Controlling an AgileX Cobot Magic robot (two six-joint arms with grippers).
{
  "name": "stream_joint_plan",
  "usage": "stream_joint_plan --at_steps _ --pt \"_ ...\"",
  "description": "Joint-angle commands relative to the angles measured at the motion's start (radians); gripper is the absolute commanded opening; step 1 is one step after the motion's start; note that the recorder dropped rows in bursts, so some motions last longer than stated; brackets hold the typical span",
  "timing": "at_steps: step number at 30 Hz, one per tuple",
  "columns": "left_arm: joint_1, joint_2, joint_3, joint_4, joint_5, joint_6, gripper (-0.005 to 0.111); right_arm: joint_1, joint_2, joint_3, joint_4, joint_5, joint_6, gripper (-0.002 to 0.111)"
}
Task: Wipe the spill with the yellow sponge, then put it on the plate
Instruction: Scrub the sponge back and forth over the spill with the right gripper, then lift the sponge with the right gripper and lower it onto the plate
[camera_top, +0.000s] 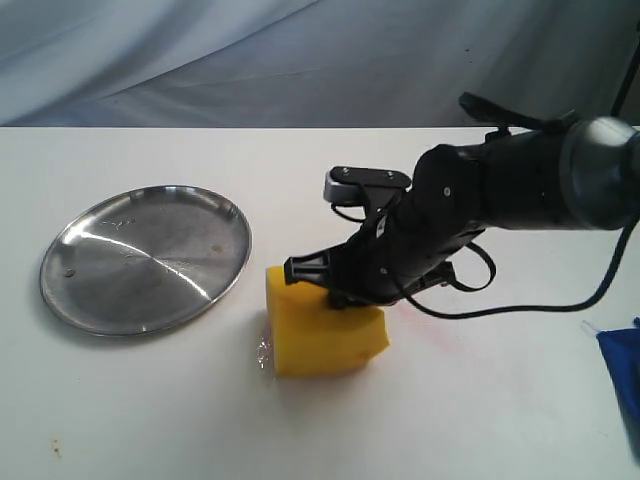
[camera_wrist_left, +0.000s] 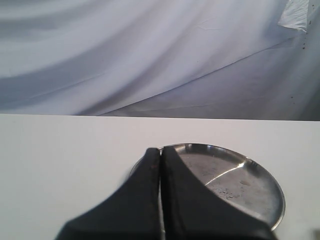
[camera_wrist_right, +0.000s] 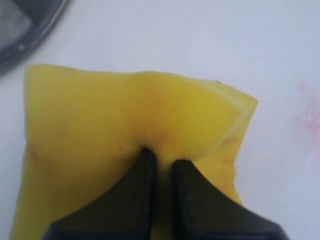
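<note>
The yellow sponge (camera_top: 322, 336) rests on the white table just right of the plate (camera_top: 145, 258). My right gripper (camera_top: 335, 290) comes down on it from the right and is shut on the sponge, whose foam (camera_wrist_right: 125, 120) bulges around the two black fingers pinching its top. A small wet glint of the spill (camera_top: 262, 350) shows at the sponge's left bottom edge; the rest is hidden under it. The left gripper (camera_wrist_left: 160, 152) is shut and empty, its tips in front of the steel plate (camera_wrist_left: 250, 185). It is not seen in the exterior view.
A blue cloth (camera_top: 622, 372) lies at the right edge of the table. A faint red smear (camera_top: 425, 322) marks the table right of the sponge, also visible as a red smear (camera_wrist_right: 310, 117) in the right wrist view. A draped white backdrop (camera_top: 250, 60) hangs behind the table.
</note>
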Motion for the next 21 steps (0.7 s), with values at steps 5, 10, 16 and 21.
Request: stream_joint_plan --at_steps 5,10,16,21 --pt "-0.001 -0.002 0.004 0.001 -0.004 -0.003 0.001 -0.079 0.108 -0.198 0.016 0.075 -0.008 0.000" --pt "-0.001 -0.002 0.004 0.001 -0.004 -0.003 0.001 -0.042 0.195 -0.396 0.041 0.142 -0.011 0.000" --pt "-0.001 -0.002 0.004 0.001 -0.004 0.000 0.001 0.041 0.310 -0.646 0.041 0.190 -0.011 0.000" --pt "-0.001 -0.002 0.004 0.001 -0.004 0.000 0.001 0.101 0.420 -0.839 0.055 0.228 -0.011 0.000"
